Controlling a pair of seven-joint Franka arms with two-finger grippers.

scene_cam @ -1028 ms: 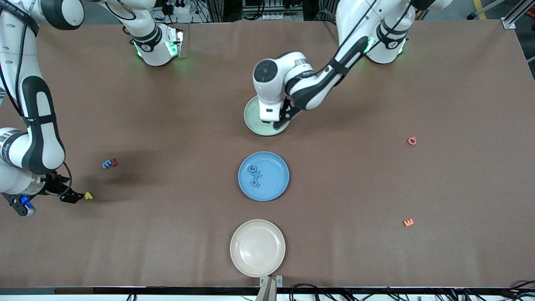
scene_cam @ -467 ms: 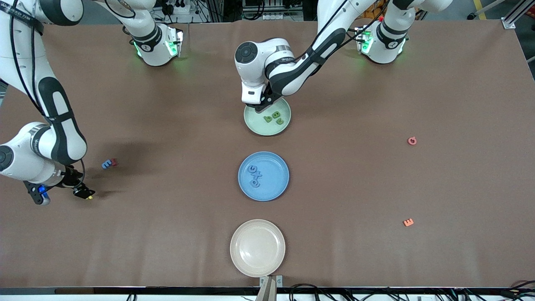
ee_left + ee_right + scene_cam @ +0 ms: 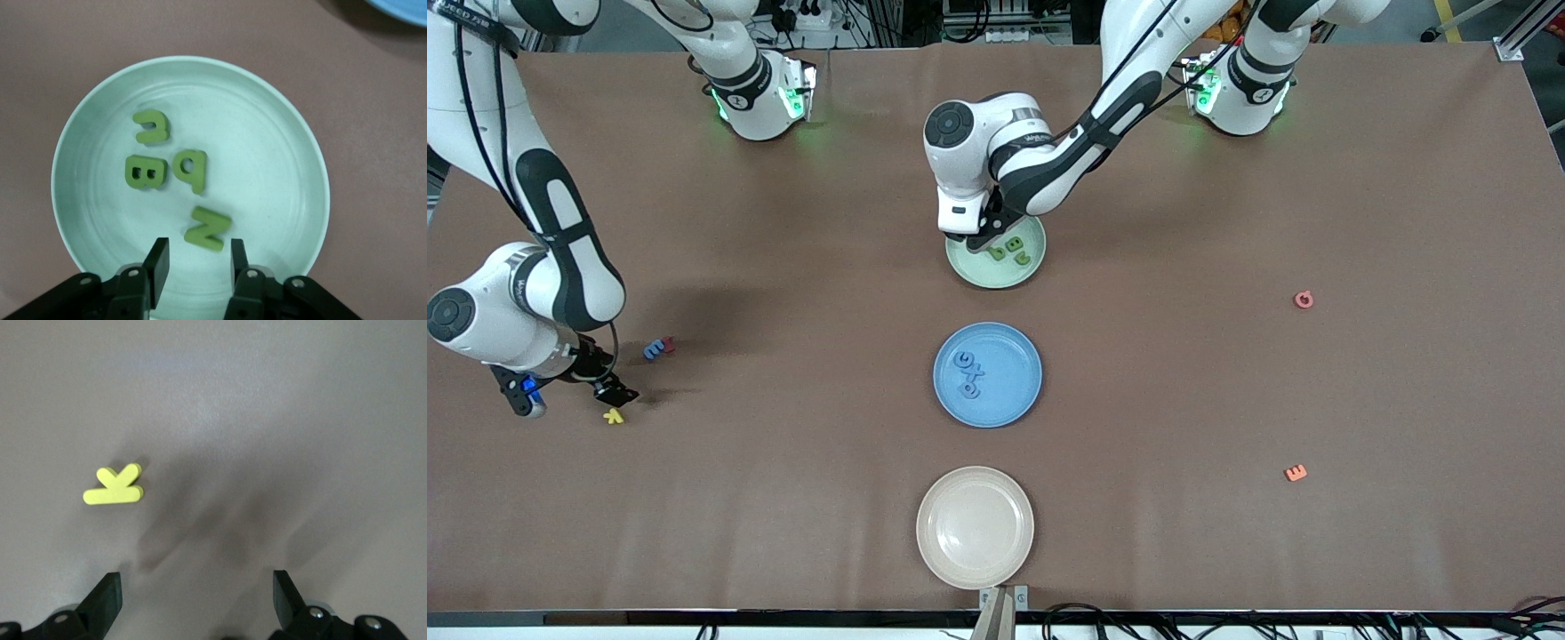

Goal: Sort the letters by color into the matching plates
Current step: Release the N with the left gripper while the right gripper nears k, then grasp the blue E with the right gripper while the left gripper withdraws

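Front view. The blue plate lies at the table's middle and serves as landmark; three blue letters rest in it. The mint green plate lies farther from the camera than the blue plate, holding green letters. The left gripper hangs over that green plate's rim. A beige plate lies nearer the camera than the blue plate. Toward the right arm's end from the blue plate lie a blue letter touching a dark red letter, and a yellow letter; the right gripper hovers between them.

Left wrist view. Four green letters lie in the green plate; the left gripper stands narrowly parted, holding nothing.

Right wrist view. The right gripper is spread wide and empty above the table, near the yellow letter.
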